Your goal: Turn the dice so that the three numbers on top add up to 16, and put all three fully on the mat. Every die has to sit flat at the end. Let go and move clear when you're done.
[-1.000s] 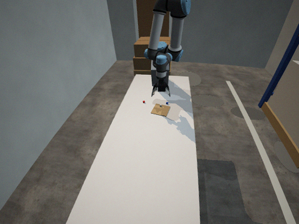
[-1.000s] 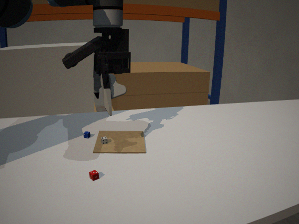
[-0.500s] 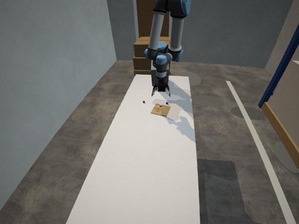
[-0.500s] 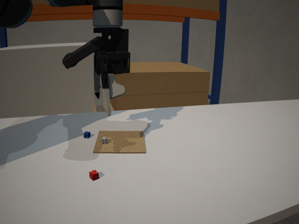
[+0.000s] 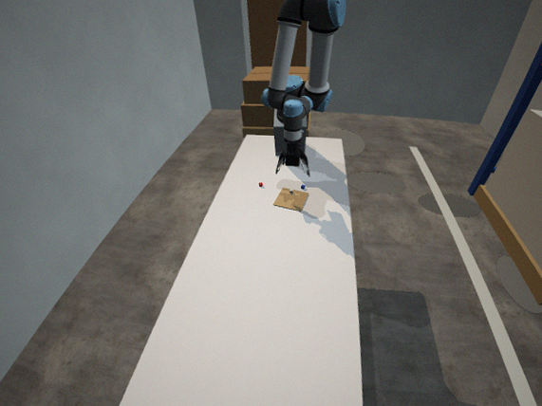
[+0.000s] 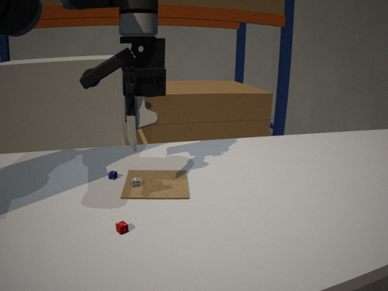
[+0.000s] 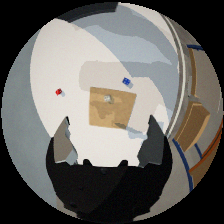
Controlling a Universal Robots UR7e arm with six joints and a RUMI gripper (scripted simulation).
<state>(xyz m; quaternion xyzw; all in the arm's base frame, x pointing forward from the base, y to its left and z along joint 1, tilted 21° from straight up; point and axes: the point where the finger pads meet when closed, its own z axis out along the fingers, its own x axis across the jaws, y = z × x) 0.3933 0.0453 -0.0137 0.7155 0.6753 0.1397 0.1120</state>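
Note:
A white die (image 5: 291, 191) (image 6: 135, 182) (image 7: 108, 99) sits on the tan mat (image 5: 286, 205) (image 6: 168, 194) (image 7: 97, 120), near its edge towards the robot. A blue die (image 5: 303, 186) (image 6: 112, 174) (image 7: 126, 81) lies on the table just off the mat. A red die (image 5: 260, 185) (image 6: 121, 227) (image 7: 58, 92) lies on the table farther off, on the other side. All three seem to sit flat; their top numbers are too small to read surely. My gripper (image 5: 293, 173) (image 7: 108, 116) is wide open and empty, high above the table; it also shows side-on in the exterior view.
The long white table (image 5: 258, 297) (image 6: 258, 210) carries the mat and dice, with shadows of the arm across it. Cardboard boxes (image 5: 261, 91) stand behind the arm. A shelf rack with blue posts (image 5: 517, 102) (image 6: 284, 64) stands beside the table, past the floor strip.

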